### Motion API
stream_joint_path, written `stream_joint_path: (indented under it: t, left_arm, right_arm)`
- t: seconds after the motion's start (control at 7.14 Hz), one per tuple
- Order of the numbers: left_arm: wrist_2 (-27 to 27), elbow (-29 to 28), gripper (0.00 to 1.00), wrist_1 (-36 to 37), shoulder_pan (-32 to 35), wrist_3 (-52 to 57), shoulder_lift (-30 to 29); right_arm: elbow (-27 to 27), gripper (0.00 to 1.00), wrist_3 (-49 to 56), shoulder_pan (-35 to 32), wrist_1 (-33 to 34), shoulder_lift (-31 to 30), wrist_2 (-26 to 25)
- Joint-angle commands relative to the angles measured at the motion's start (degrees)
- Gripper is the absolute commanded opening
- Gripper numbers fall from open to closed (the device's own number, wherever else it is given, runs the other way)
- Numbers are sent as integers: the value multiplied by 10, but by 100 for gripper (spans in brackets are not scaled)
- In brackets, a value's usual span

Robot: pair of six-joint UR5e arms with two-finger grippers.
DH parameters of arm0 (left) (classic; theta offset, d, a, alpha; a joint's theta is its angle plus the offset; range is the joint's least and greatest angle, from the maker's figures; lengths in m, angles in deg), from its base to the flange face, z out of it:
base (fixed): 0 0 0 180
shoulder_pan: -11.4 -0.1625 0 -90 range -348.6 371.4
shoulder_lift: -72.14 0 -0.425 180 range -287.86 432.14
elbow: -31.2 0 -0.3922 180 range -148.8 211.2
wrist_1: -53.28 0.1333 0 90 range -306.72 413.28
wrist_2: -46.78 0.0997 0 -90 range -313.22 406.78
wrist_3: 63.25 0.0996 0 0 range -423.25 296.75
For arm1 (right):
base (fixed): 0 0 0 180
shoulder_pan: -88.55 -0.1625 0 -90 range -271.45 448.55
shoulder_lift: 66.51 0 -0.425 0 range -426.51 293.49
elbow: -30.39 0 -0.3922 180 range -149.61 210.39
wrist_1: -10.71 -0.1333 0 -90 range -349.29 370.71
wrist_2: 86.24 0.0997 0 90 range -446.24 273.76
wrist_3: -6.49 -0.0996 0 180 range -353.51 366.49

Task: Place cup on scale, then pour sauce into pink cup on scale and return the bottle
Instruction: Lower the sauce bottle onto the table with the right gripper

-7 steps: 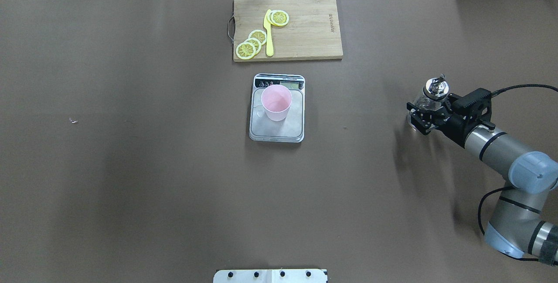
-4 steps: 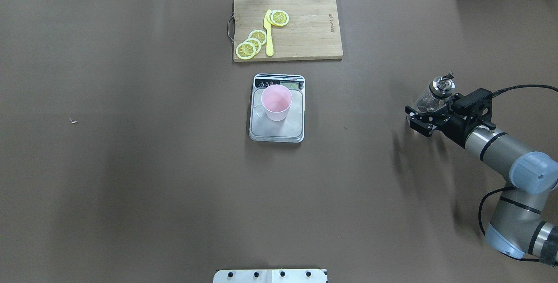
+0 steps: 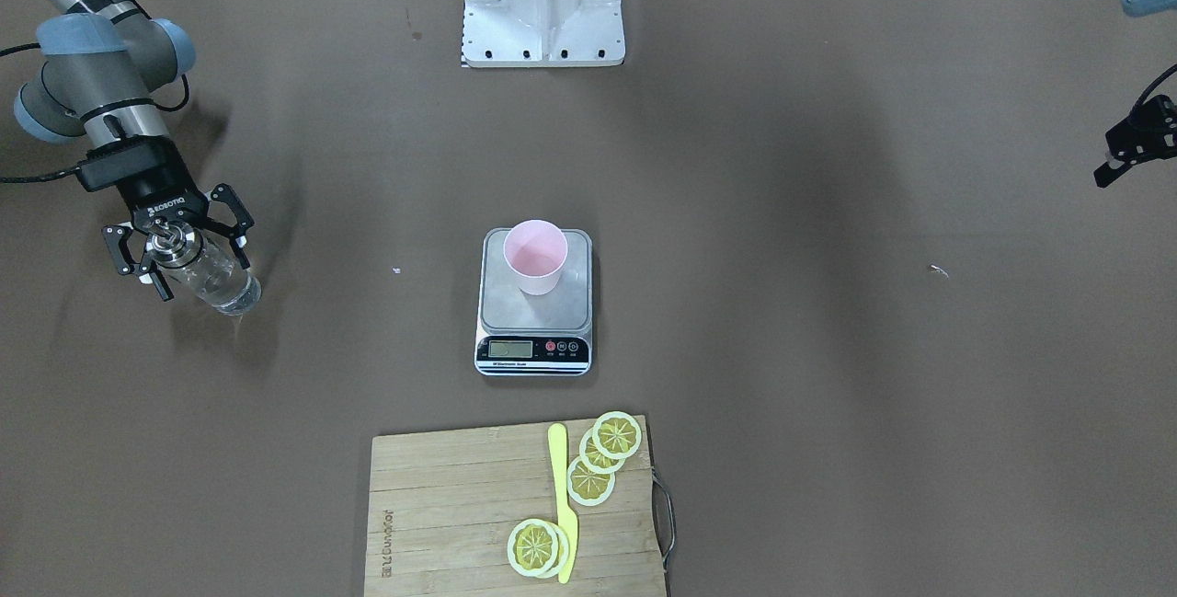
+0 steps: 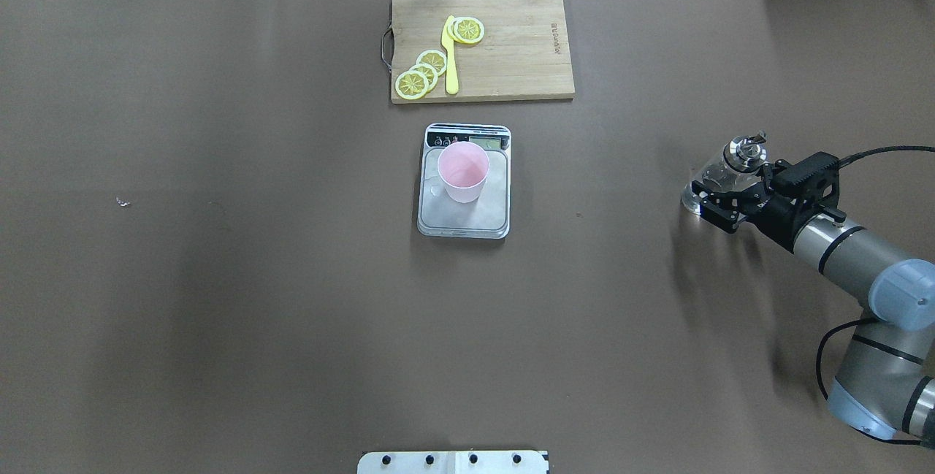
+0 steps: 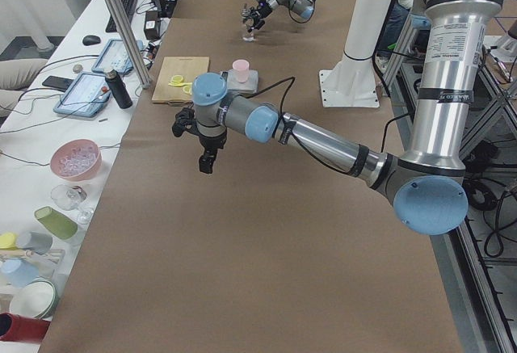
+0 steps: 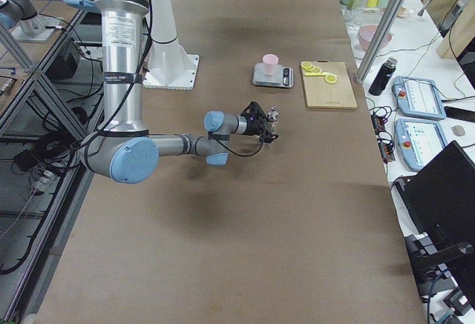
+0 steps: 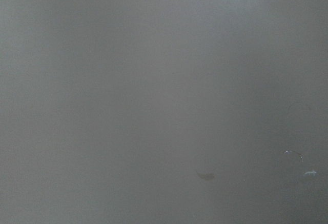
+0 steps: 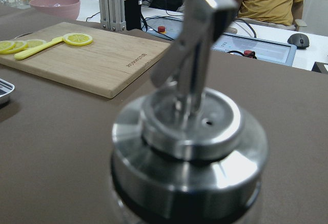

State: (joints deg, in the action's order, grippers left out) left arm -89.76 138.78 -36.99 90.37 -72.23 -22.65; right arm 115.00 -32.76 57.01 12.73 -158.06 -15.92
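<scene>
The pale-pink cup (image 4: 463,171) stands upright on the silver-grey scale (image 4: 467,224) at mid-table, and both also show in the front view: cup (image 3: 535,255), scale (image 3: 533,353). The clear glass bottle (image 4: 719,176) with its silver pour spout (image 8: 189,131) stands on the table at the right, clear liquid inside. My right gripper (image 4: 712,204) is open, with its fingers (image 3: 118,252) spread on either side of the bottle (image 3: 225,289) and gaps showing. My left gripper (image 3: 1108,174) hangs over bare table far to the left. It is open.
A wooden cutting board (image 4: 511,58) with lemon slices (image 4: 420,76) and a yellow knife (image 4: 450,58) lies beyond the scale. The robot's white base (image 3: 544,4) is at the near edge. Bowls and tablets sit off the far edge.
My right gripper and arm have shifted a little to the right and toward the robot. The bottle's top moved the same way. The cup and scale have not moved.
</scene>
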Motion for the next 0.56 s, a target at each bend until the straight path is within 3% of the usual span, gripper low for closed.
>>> stream_joint_path:
  t: [0.0,0.42]
  left_arm:
    - [-1,4,96,0,1,-1,1]
    - [-2,4,96,0,1,-1,1]
  right_arm:
    - [-3,99,0,2,-14,-4,-4]
    - [-3,99,-14,24,-15,-6,-32]
